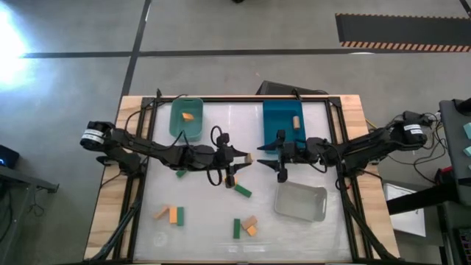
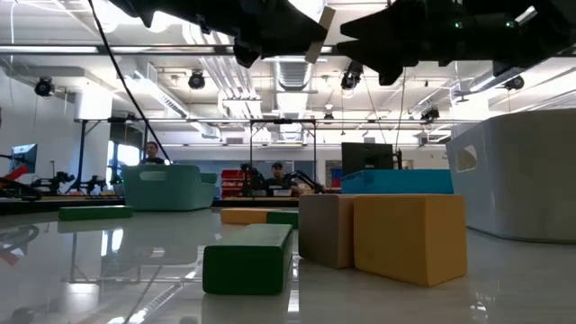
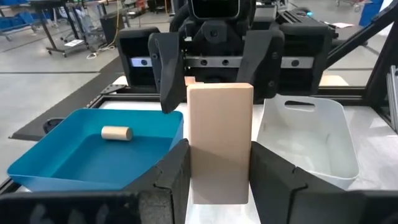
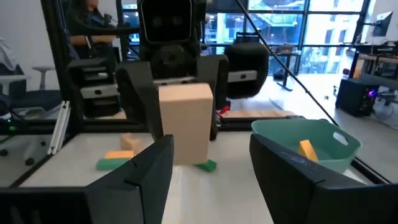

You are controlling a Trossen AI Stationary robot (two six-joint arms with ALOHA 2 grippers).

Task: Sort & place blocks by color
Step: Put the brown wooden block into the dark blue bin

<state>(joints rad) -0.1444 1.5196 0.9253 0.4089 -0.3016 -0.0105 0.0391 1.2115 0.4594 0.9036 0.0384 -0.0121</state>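
Observation:
A pale tan block (image 3: pixel 219 137) hangs high above the table's middle, with my left gripper (image 1: pixel 243 157) shut on it. My right gripper (image 1: pixel 280 156) faces it from the right, open; its fingers (image 3: pixel 165 62) stand a little short of the block and touch nothing. The blue bin (image 1: pixel 283 121) holds a tan block (image 1: pixel 296 122). The teal bin (image 1: pixel 186 118) holds an orange block (image 1: pixel 188 115). Green (image 1: pixel 243 191), orange (image 1: pixel 172 215) and tan (image 1: pixel 162 213) blocks lie flat on the white tabletop. My left gripper pinches the tan block between its two fingers, on two opposite sides (image 3: pixel 198 177) near the block's lower end. The fingers come about level from the table's left. The block stands roughly upright between them, lifted clear of the table (image 4: pixel 185 121).
The clear bin (image 1: pixel 300 200) sits at the right, nearer the front edge. Loose blocks lie under the left gripper (image 1: pixel 230 180), at the front left (image 1: pixel 179 216) and front middle (image 1: pixel 237 228). A black frame (image 1: pixel 338 147) edges the white tabletop.

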